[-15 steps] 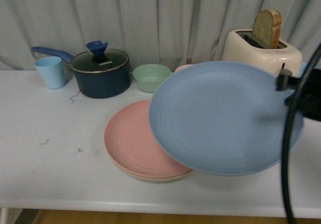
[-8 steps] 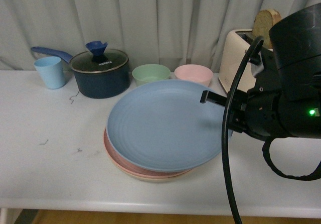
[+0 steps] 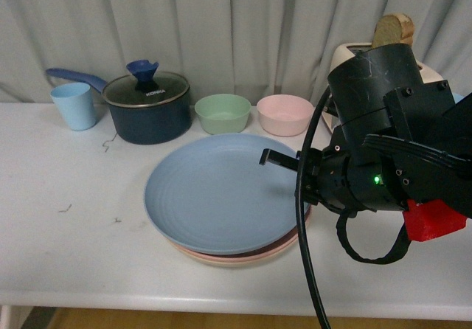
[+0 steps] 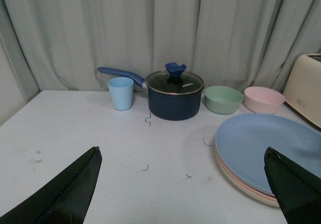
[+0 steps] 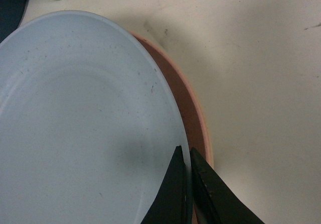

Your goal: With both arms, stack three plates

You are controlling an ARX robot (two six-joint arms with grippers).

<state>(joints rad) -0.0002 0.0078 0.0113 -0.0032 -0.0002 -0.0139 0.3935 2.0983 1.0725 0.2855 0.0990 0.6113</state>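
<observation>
Front view: noted light blue plate (image 3: 221, 196) topmost on pink plate (image 5: 190, 118) and beige plate (image 3: 228, 261), stack midway along bench (image 3: 74, 233) nearer front edge, top one offset toward left edge. Right gripper (image 5: 186, 158) clamped on its right-hand rim. Left wrist view: logged left gripper (image 4: 181, 151) spread wide, holding nothing

— Do we find anything to read here?
— Only one short white word, printed on the glass lid (image 3: 146, 90) of the dark blue pot (image 3: 147, 119), at about five o'clock from its knob (image 3: 142, 69). We cannot make out its letters.
— And on the toaster (image 4: 307, 86)?
— In the left wrist view we see a small dark mark on its side, too small to read.
</observation>
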